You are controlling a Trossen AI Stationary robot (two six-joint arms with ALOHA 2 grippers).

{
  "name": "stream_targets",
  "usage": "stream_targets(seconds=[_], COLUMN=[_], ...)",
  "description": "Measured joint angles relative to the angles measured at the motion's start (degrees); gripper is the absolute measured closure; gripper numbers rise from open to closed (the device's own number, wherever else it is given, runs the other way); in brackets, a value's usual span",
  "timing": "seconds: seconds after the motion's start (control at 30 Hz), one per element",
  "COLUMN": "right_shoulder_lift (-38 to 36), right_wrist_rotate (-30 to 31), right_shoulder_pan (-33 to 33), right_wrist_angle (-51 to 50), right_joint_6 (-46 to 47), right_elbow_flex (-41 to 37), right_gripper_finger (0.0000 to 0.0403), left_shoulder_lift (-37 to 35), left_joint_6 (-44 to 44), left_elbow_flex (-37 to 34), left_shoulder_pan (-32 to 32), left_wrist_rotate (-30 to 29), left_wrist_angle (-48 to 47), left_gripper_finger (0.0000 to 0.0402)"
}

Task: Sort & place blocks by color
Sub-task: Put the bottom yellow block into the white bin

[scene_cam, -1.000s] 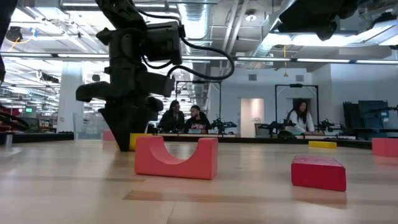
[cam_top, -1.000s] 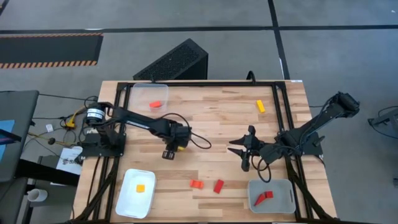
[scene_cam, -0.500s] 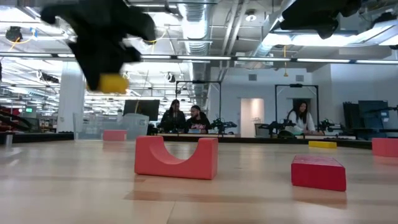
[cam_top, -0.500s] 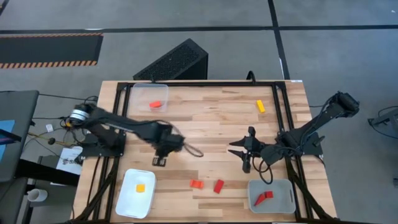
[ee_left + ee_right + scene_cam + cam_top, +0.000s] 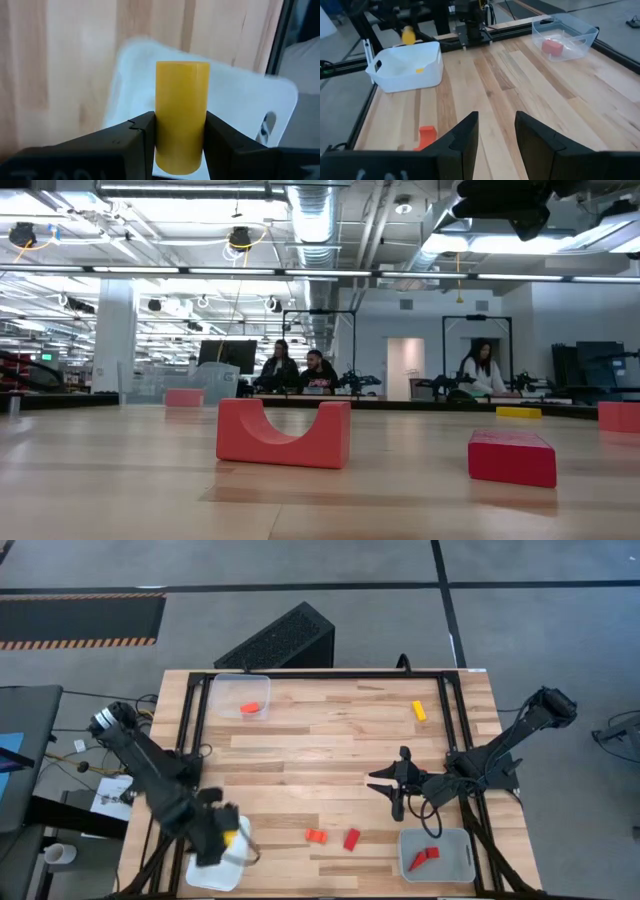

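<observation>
High view: at lower left of the frame, the left gripper (image 5: 222,836) grasps a yellow block (image 5: 181,115) above the white tray (image 5: 238,872). Releasing off-centre could bounce it out. The right gripper (image 5: 392,785), mid-frame, stands parted, empty.

text: none legible | labels: none | signs: none

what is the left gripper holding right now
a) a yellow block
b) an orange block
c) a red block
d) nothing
a: in the left wrist view the left gripper is shut on a yellow block, held over the white tray.
</observation>
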Motion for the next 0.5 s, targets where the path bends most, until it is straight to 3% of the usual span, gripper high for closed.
stream_targets(seconds=[0.2,0.37,0.5], right_shoulder_lift=[0.0,0.0,-0.01], right_wrist_rotate=[0.48,2.04,1.97], right_shoulder_pan=[0.05,-0.27,-0.79], right_wrist_angle=[0.75,2.53,4.41], right_joint_6=[-0.59,-2.63,-4.64], right_elbow_flex=[0.0,0.0,0.0], right_gripper_finger=[0.0251,0.0251,0.0251], left_shoulder_lift=[5.44,6.8,3.7], left_joint_6=[-7.39,-8.42,-9.37], left_elbow_flex=[-0.04,-1.4,-8.58], left_shoulder_pan=[-9.42,-10.6,-10.33], left_wrist_rotate=[-4.77,-5.01,-3.43], left_wrist_angle=[1.12,3.97,11.33], left_gripper_finger=[0.031,0.031,0.031])
